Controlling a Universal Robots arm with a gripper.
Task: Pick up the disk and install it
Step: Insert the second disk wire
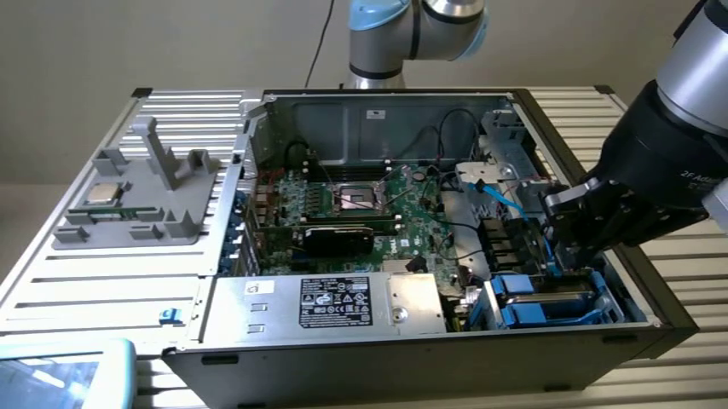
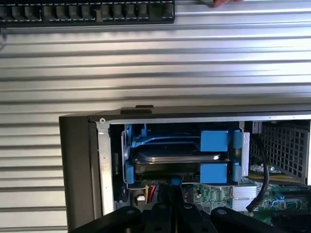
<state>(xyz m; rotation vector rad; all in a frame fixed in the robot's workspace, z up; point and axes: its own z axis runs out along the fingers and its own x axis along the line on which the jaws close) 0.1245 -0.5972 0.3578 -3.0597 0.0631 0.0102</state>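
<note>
On the ribbed desk (image 1: 102, 281), an open computer case (image 1: 376, 349) lies on its side so that its interior faces upward and every bay can be reached from above. Within it, ordered by size: the green motherboard (image 1: 376, 213) occupies the centre, and a silver power-supply box (image 1: 330, 302) with a black label sits along the near wall. Beside the case, on the exterior view's left, stands a grey parts holder (image 1: 142, 196) carrying a small square chip (image 1: 105, 192). The disk (image 2: 180, 156), framed by its blue carrier, sits in the drive bay at the case's corner, level between the blue rails. The end effector (image 2: 171, 194) hangs just beside the bay with fingers closed narrow; whether they pinch the blue tab at the carrier's edge cannot be told.
</note>
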